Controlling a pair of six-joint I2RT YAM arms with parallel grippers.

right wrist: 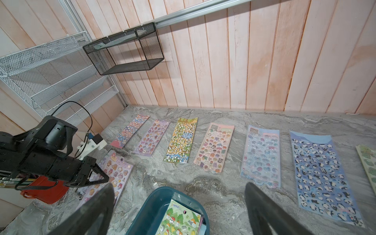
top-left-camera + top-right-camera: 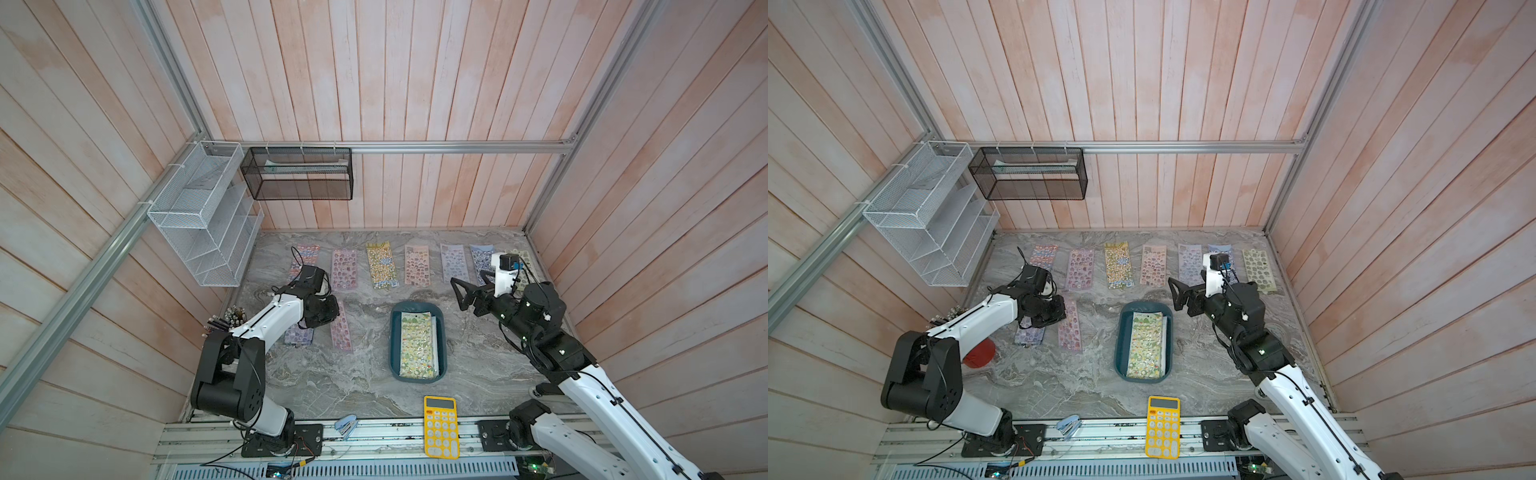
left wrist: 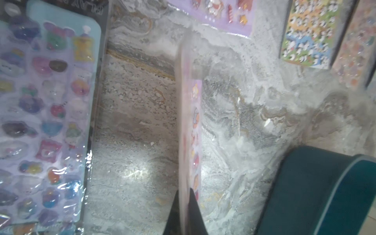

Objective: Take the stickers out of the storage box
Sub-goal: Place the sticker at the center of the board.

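L gripper (image 3: 184,195) pinched shut on a sticker sheet (image 3: 190,122), elbow bent; R gripper (image 1: 178,185) wide open, aloft.

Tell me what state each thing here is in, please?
Left gripper, shut on a pink-lilac sticker sheet.
Right gripper, open, holding nothing.
Dark teal plastic storage box, holding a stack of sheets.
Green cartoon sticker sheet, topmost in the box.
Far row of sticker sheets, flat on the grey marble table.
Yellow calculator, face up at the front edge.
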